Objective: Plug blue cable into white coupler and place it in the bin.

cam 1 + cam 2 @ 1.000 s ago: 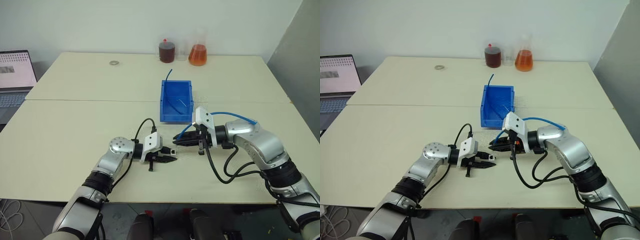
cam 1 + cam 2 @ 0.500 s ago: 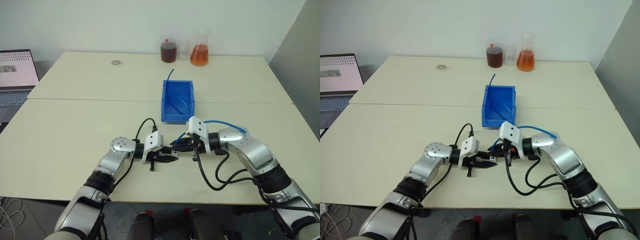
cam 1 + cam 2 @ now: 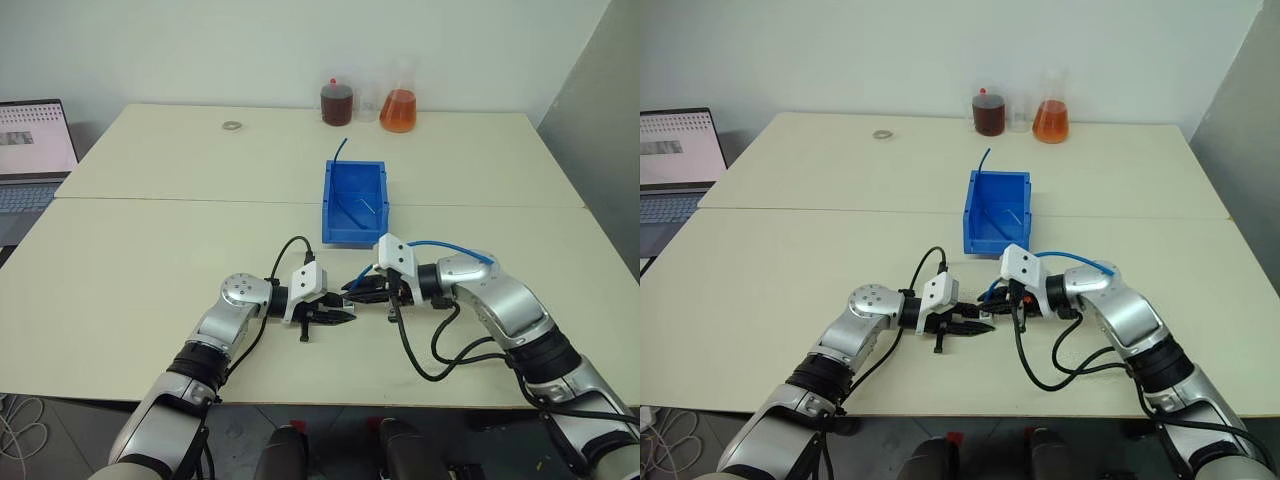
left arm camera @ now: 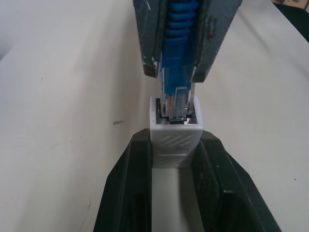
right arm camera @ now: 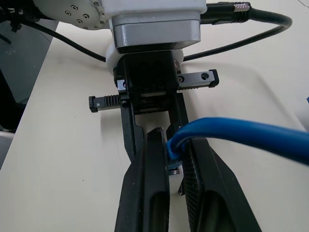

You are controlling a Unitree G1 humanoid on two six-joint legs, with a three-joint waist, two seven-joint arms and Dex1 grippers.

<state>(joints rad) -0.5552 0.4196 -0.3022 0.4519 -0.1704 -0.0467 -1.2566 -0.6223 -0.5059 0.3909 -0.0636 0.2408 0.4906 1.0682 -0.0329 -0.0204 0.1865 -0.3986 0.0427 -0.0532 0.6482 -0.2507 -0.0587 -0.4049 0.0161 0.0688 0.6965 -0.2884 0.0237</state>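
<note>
My left gripper (image 3: 343, 315) is shut on the white coupler (image 4: 176, 140), holding it just above the table at the front centre. My right gripper (image 3: 352, 291) faces it tip to tip and is shut on the plug (image 4: 176, 103) of the blue cable (image 3: 450, 245). In the left wrist view the clear-bluish plug tip sits in the coupler's dark opening. The cable arcs back over my right forearm. The bin (image 3: 352, 238) stands just behind both grippers.
A darker blue cable stub (image 3: 340, 149) pokes out of the bin's far corner. A dark red jar (image 3: 336, 102) and an orange flask (image 3: 397, 108) stand at the table's far edge. There is a small ring (image 3: 232, 126) at far left and a laptop (image 3: 30, 150) left of the table.
My right wrist dipped slightly toward the left gripper, then held still. The left arm stayed put. Both grips are unchanged.
</note>
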